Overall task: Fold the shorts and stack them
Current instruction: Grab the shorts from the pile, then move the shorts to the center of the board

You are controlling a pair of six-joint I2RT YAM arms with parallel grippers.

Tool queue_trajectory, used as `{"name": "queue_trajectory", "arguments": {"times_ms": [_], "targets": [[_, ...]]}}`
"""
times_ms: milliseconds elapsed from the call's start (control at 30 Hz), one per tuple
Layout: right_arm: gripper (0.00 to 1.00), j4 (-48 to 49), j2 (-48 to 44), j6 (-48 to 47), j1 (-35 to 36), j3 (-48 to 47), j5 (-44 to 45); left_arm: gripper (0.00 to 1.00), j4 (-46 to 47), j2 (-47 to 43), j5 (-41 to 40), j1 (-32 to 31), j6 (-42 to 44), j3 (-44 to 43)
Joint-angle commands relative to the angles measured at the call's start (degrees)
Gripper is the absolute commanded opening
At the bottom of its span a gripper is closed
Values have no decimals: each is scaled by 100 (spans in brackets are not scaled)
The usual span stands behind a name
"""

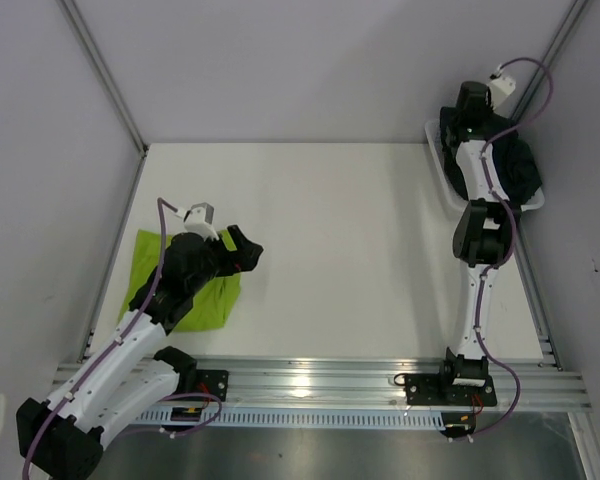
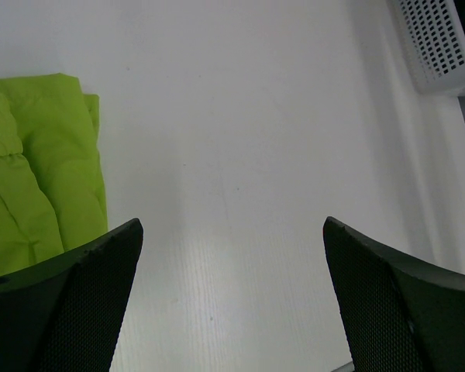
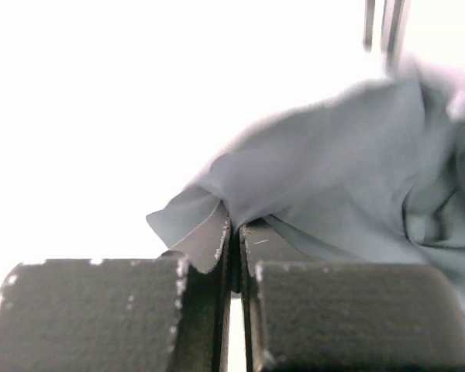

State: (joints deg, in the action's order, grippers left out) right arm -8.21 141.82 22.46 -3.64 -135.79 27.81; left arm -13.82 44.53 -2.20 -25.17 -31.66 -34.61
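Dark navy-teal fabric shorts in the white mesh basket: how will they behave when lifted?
Likely floppy: the dark navy-teal fabric shorts drape in loose folds. Probably light, as the cloth looks thin. The right gripper pinches only an edge, so the grip might slip.

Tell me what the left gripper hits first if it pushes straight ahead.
Probably the bare table: the left gripper tilts down at it, lime shorts off to one side, basket farther off.

Both arms wear white shells over black joints, and a purple cable (image 1: 161,212) loops along the left arm (image 1: 130,340) and the right arm (image 1: 477,300). The left gripper (image 2: 232,225) has black, finely dimpled fingers (image 2: 70,310)
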Motion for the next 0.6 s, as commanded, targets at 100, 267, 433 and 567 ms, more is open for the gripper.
{"name": "queue_trajectory", "arguments": {"times_ms": [100,267,433,567], "targets": [[0,1005,-3278,-373,267,648,523,99,-208,-410,114,-94,-68,-327],[0,708,-4688,-769,733,1002,-617,99,-471,-498,176,-76,-25,-616],[0,-356,-5699,38,961,1028,-1751,99,-595,-647,334,-76,-77,-889],[0,-1076,-6393,223,1741,1168,-2491,99,-631,-1121,255,-76,-270,-872]]}}
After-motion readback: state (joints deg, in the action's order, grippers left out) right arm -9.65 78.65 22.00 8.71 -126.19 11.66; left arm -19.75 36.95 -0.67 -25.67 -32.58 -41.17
